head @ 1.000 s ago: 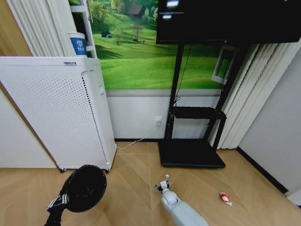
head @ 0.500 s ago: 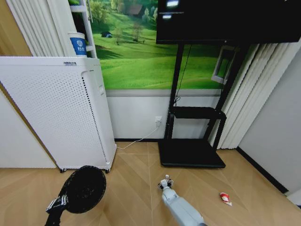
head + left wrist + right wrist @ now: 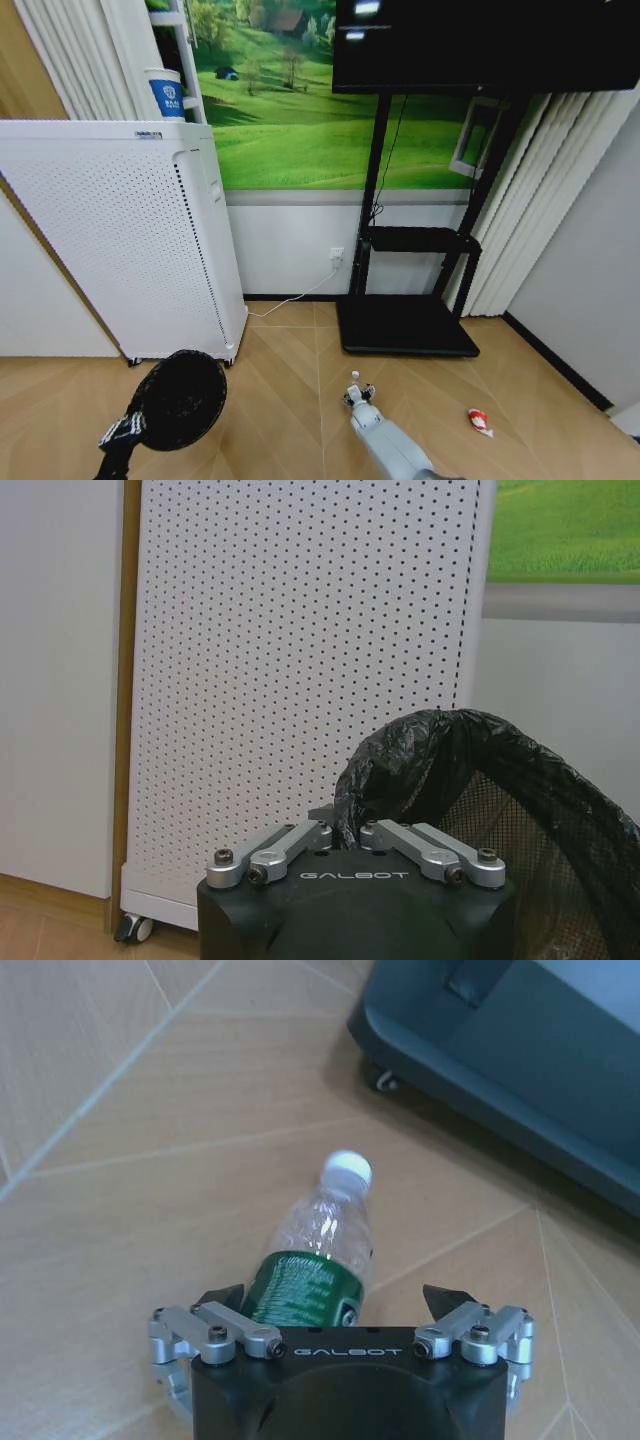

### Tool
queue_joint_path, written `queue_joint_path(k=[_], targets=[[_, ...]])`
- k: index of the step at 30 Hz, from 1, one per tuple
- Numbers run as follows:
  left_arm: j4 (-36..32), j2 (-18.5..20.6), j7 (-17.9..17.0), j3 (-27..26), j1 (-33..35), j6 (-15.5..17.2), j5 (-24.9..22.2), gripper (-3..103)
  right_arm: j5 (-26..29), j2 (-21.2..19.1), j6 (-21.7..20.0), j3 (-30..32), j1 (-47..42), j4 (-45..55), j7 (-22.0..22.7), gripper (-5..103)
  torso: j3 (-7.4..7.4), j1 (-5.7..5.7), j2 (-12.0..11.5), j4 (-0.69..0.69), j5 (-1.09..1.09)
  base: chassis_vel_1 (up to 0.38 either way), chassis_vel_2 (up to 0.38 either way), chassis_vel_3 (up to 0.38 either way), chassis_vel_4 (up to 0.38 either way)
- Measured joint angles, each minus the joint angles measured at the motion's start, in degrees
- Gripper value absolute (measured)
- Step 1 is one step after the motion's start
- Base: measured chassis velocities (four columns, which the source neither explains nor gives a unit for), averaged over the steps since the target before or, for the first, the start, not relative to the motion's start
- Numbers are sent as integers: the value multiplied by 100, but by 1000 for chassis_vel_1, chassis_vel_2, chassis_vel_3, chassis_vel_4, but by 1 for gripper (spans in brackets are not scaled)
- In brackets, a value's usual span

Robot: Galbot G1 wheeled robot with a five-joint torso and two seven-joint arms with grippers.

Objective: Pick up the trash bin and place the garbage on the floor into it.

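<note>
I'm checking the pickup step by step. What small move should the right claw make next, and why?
Probably ease down and close on the bottle. The right claw is open, its fingers either side of the green label, with the bottle lying on the floor. The left claw already holds the trash bin.

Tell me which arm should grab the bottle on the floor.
The right. Its claw is open and already straddles the bottle lying on the floor. The left claw is shut on the bin.
</note>
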Motion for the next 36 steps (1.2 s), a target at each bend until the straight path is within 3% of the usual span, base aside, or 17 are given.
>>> queue_joint_path(k=[5,8,12,13,15,17,22,26,28,32,36], targets=[[-4,-11,4,-2,6,-6,-9,6,-108,44,20,131,59,-272,-88,87,0,0,0,1,1,0,0,0,0],[-10,6,2,-15,-1,-6,-35,6,-166,11,45,132,56,-307,-150,71,-1,0,1,2,1,0,0,0,0],[9,18,-2,-22,-15,-7,-41,6,-170,-22,68,90,34,-286,-179,65,-1,0,1,1,0,0,0,0,0],[19,22,-4,-22,-19,-7,-42,6,-173,-34,79,76,24,-275,-187,54,-1,0,1,0,0,0,0,0,0],[25,25,-6,-22,-21,-7,-42,6,-174,-43,83,68,16,-264,-192,54,-1,0,1,0,0,0,0,0,0],[36,32,-9,-21,-28,-7,-42,6,-168,-66,83,56,-5,-224,-198,38,-1,0,1,0,0,0,0,0,0],[88,68,-16,14,-67,-3,-51,6,-62,-140,82,127,-120,12,-211,28,0,0,1,0,0,0,0,0,0],[373,417,14,335,-324,228,-271,6,267,-392,405,589,-670,1195,-385,22,0,0,0,0,0,0,0,0,0],[655,803,53,813,-599,405,-421,6,556,-695,744,1015,-1371,2623,-632,22,0,0,1,0,0,0,0,0,0],[816,1027,29,1110,-784,486,-494,6,705,-899,964,1308,-1800,3537,-832,22,0,0,1,0,1,0,0,0,0],[1174,1497,-48,1703,-1204,538,-545,6,1003,-1331,1207,1818,-2564,5024,-1112,22,0,0,1,-1,0,0,0,0,0]])
